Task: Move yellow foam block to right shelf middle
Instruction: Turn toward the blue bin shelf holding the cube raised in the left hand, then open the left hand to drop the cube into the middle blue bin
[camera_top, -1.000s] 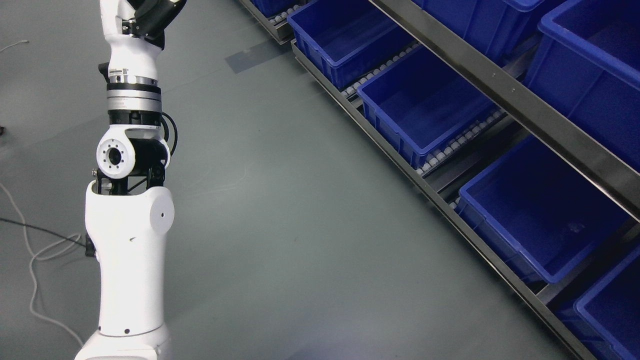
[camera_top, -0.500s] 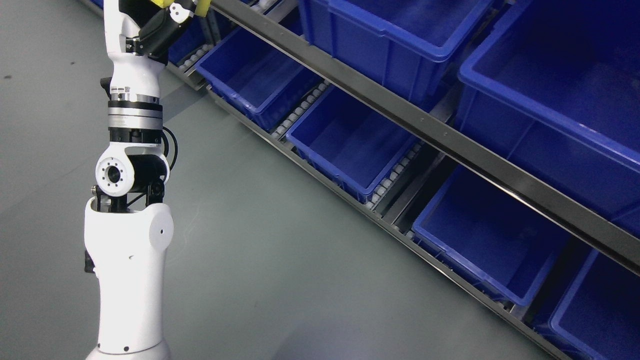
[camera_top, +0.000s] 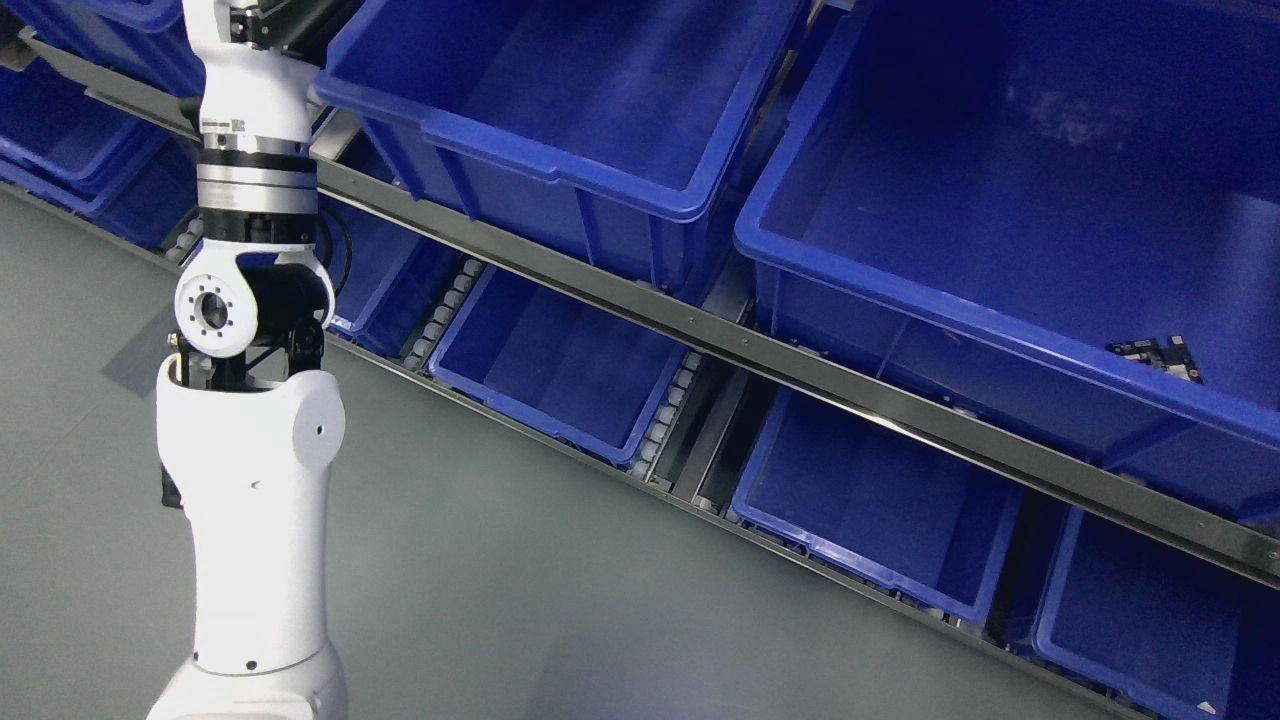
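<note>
Camera has swung toward the shelf rack (camera_top: 830, 375) vs earlier; bins now fill view, left arm (camera_top: 250, 480) raised at left. Hand and yellow foam block are cut off above frame, so finger state can't be told. Prob mid-carry; placing in the middle shelf is left.

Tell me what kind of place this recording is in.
Probably a warehouse or factory storeroom: rows of blue plastic bins on a metal flow rack with roller tracks, above a plain grey floor.

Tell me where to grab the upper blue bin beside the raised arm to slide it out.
Grip the blue bin by the lip along its front rim, coming from the aisle side, above the metal rail. The lip overhangs the wall and offers a hold; the smooth, sloping wall below it likely would not.
</note>
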